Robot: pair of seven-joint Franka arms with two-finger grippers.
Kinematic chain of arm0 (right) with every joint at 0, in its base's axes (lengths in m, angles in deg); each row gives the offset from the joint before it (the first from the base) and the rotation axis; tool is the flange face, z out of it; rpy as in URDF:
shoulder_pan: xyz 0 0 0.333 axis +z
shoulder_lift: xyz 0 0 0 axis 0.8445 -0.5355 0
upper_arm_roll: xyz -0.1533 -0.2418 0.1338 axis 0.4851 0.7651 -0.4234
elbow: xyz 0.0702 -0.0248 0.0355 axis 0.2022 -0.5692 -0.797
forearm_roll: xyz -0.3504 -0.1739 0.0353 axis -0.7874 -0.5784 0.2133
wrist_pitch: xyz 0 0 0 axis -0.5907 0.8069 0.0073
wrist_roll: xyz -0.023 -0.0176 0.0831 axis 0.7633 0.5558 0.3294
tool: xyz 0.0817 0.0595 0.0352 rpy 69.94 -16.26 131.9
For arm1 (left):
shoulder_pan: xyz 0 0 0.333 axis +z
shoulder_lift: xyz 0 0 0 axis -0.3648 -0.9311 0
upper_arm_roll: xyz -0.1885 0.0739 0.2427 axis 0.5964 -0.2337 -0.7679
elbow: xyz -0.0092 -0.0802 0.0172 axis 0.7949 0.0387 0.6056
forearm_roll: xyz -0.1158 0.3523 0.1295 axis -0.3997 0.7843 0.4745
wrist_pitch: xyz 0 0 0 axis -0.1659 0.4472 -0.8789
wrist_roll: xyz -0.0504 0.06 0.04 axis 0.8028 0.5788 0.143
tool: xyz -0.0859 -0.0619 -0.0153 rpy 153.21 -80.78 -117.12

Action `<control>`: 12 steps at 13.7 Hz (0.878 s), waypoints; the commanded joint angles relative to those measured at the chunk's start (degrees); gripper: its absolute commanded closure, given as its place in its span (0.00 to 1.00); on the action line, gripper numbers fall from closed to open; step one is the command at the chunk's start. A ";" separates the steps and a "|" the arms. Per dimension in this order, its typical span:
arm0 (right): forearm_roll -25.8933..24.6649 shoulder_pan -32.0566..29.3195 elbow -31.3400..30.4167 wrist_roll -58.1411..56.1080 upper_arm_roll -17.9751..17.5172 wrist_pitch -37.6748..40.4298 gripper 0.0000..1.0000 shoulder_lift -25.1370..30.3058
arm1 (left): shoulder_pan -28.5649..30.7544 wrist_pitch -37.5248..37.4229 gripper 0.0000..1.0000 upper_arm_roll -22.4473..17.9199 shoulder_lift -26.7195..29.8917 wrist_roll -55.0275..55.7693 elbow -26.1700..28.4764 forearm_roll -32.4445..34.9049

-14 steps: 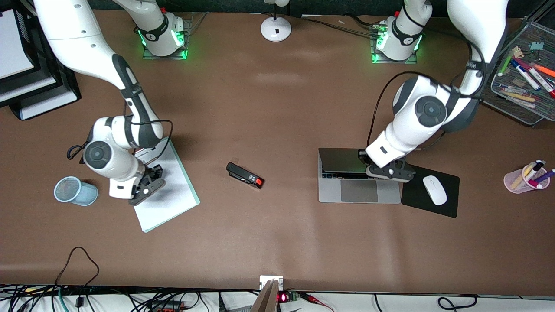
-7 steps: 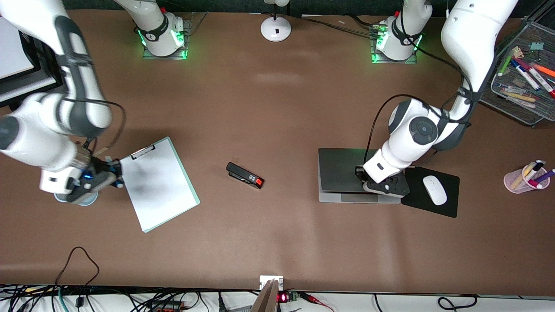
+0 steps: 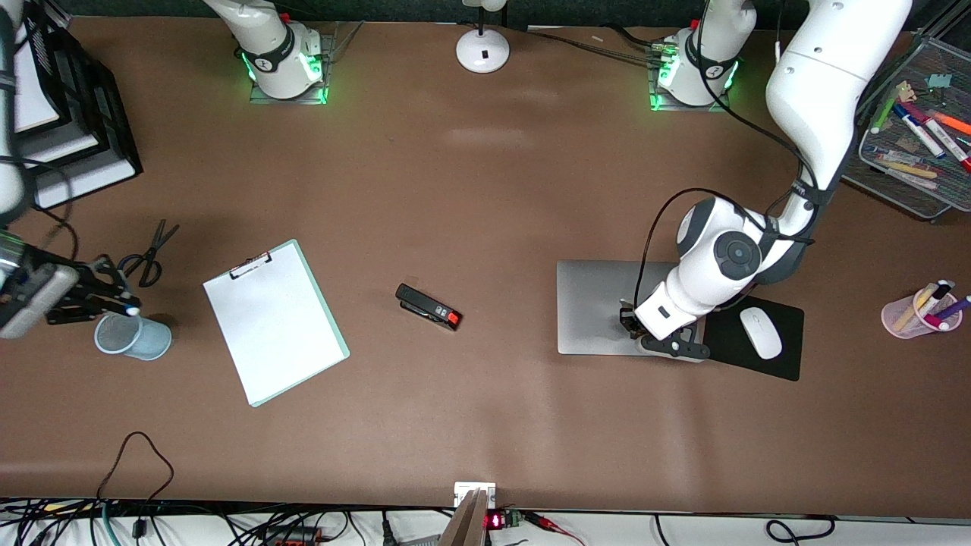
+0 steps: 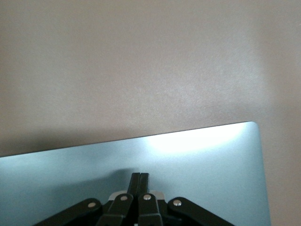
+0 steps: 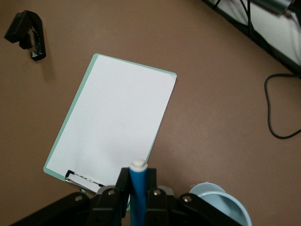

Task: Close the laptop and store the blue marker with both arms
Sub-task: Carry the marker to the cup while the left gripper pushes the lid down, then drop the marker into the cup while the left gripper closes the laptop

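Laptop (image 3: 599,307) lid down flat on desk (image 3: 485,425); left pincer (image 3: 671,345) closed, pressing lid's near edge. Blue marker (image 5: 138,190) clamped in right pincer (image 3: 114,303) above light-blue mesh cup (image 3: 133,336), apparently for drop-in.

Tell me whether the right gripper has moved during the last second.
Yes. The right gripper, holding the blue marker, left the clipboard for above the mesh cup.
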 commanded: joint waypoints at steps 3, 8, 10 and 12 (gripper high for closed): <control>10.26 -4.44 1.94 -17.53 -0.80 1.32 1.00 -2.23 | -0.94 1.54 1.00 -1.18 -3.15 0.32 -2.36 1.47; 20.63 -6.19 8.17 -32.48 -0.89 1.40 1.00 -9.17 | -0.94 1.54 1.00 -1.18 -4.20 0.76 -2.18 1.47; 23.71 -6.64 10.20 -36.17 -0.98 1.41 1.00 -11.54 | -0.85 0.84 1.00 -1.18 -3.51 1.55 -2.18 1.47; 26.61 -7.25 10.74 -40.04 -0.98 1.49 1.00 -13.04 | -0.85 -3.18 1.00 -0.65 -0.70 1.64 -2.36 1.47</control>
